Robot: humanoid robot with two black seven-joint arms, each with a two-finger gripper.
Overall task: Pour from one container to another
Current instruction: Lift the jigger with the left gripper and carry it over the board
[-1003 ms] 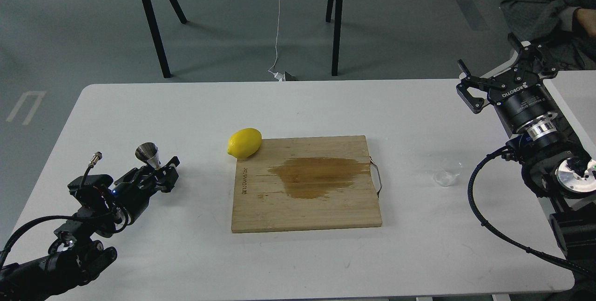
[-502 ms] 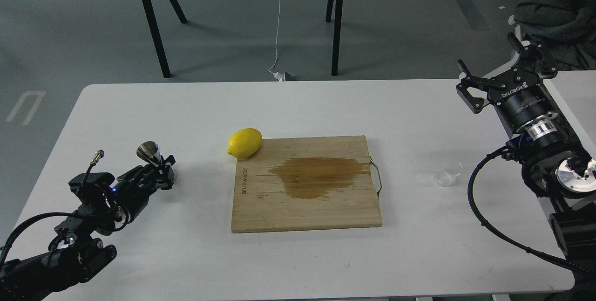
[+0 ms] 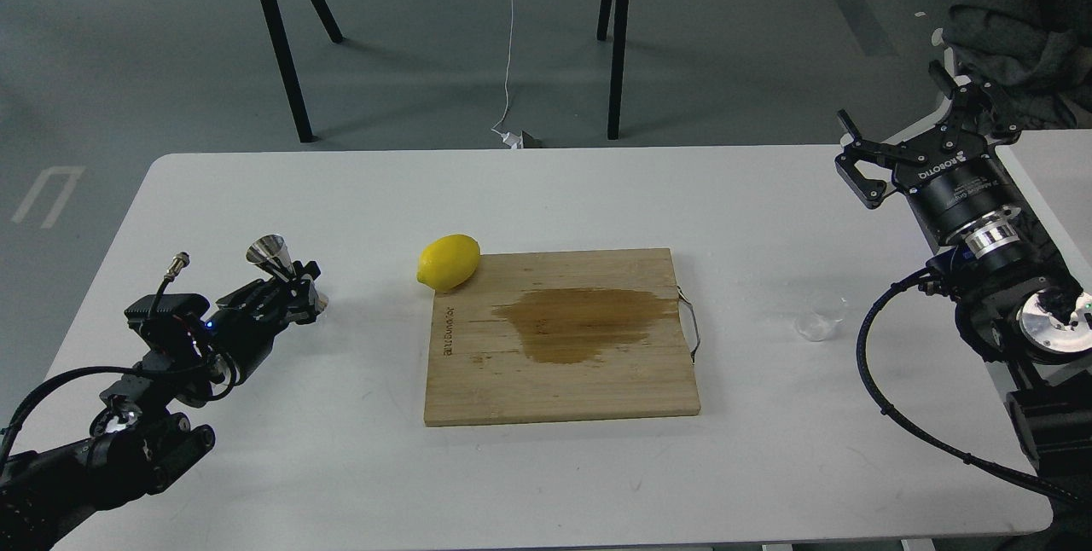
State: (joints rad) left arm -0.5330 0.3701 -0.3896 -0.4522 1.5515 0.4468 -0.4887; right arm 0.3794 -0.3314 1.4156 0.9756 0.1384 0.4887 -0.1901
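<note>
My left pincer (image 3: 294, 291) is moving just above the counter (image 3: 341, 466) at the left, around the waist of the steel jigger (image 3: 275, 259); it looks to be pinching the jigger, though the fingers are dark and I judge that from how the cup stands up out of them. My right pincer (image 3: 926, 129) hangs spread and empty at the far right, well above and beyond the clear cup (image 3: 817, 322).

The step in hand, as I read it, is lifting the jigger off the counter; to do it well I would keep its open cone level and steady, and place it where the other arm can reach; then bring the right pincer down over the clear cup, closing gently on its wall below the lip so the pouring edge faces left.

The jigger is a shiny hourglass of steel, its upper cone open and tilted slightly toward the far left; the clear cup is small, nearly invisible against the white counter, standing alone just right of the wooden cutting board (image 3: 478, 397); I cannot tell whether it holds liquid. The board carries a wide brown wet stain (image 3: 580, 322); a lemon (image 3: 448, 262) rests at its far left corner.
</note>
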